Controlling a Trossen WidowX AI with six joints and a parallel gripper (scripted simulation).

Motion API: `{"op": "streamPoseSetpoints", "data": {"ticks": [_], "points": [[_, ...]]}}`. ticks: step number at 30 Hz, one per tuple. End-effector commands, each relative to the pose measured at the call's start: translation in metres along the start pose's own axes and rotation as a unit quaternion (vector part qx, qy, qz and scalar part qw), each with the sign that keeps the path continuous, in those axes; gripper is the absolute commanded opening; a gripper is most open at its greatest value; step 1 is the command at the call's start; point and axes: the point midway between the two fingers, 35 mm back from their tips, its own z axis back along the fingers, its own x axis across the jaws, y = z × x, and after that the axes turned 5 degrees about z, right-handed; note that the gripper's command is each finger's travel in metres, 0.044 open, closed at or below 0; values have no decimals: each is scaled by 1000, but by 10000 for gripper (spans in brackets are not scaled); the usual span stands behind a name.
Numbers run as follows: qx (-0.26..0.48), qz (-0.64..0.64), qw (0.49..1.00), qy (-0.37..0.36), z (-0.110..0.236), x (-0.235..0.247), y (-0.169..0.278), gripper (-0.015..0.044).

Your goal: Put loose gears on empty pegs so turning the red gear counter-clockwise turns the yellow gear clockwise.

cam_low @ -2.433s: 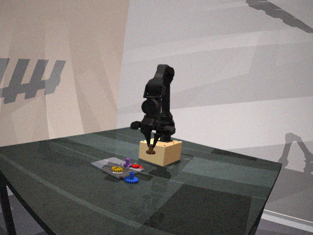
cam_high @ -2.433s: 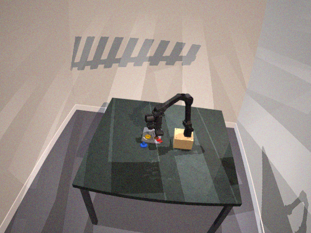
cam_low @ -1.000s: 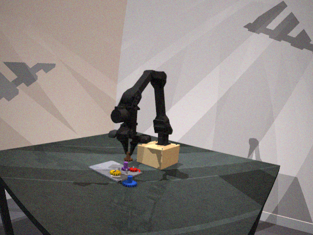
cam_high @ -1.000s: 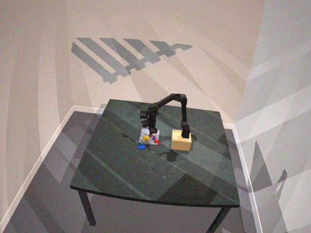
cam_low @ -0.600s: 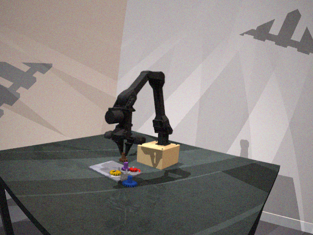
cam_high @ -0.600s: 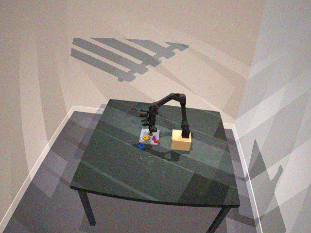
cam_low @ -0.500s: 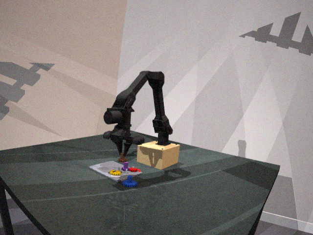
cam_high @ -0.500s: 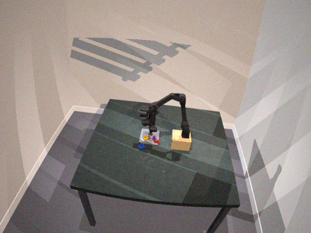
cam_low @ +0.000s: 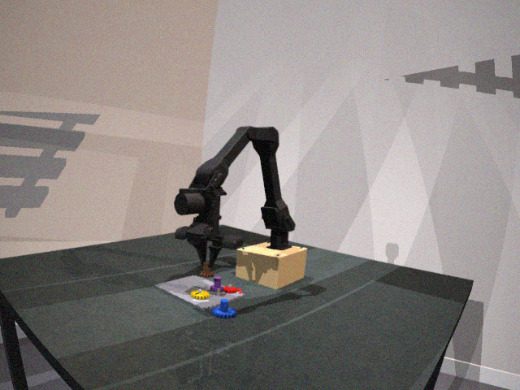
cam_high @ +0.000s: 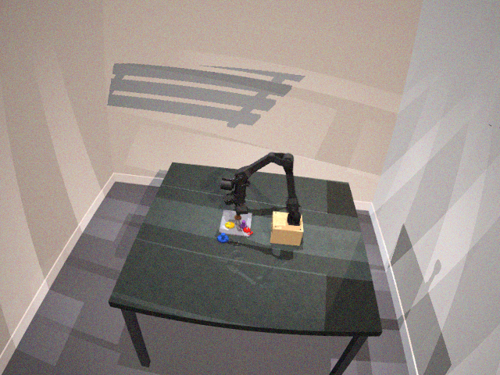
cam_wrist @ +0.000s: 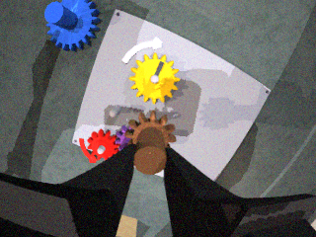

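My gripper (cam_low: 207, 262) is shut on the knob of the brown gear (cam_high: 237, 217) (cam_low: 205, 272) (cam_wrist: 152, 127), holding it upright above the rear part of the grey board (cam_high: 226, 215) (cam_low: 179, 283) (cam_wrist: 227, 81). The purple gear (cam_high: 243, 224) (cam_low: 217, 286) (cam_wrist: 123, 139) is on the board beside the red gear (cam_high: 247, 230) (cam_low: 230, 289) (cam_wrist: 102, 144); the brown gear partly hides it in the wrist view. The yellow gear (cam_high: 229, 225) (cam_low: 200, 295) (cam_wrist: 145, 84) is on its peg. A bare peg (cam_wrist: 113, 113) shows in shadow. What lies under the brown gear is hidden.
The blue gear (cam_high: 222, 237) (cam_low: 224, 312) (cam_wrist: 84, 30) stands on the dark table (cam_high: 194, 270) (cam_low: 126, 331), outside the board near its corner. The wooden base block (cam_high: 286, 236) (cam_low: 289, 268) carries the arm. The purple gear's knob stands up close to the held gear.
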Motion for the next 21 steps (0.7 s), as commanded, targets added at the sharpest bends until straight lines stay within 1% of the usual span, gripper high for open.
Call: {"op": "streamPoseSetpoints", "data": {"ticks": [1, 11, 21], "points": [[0, -4, 1000, 3, 0, -1, 0, 0], [0, -119, 993, 3, 0, -1, 0, 0], [0, -248, 969, 3, 0, -1, 0, 0]]}}
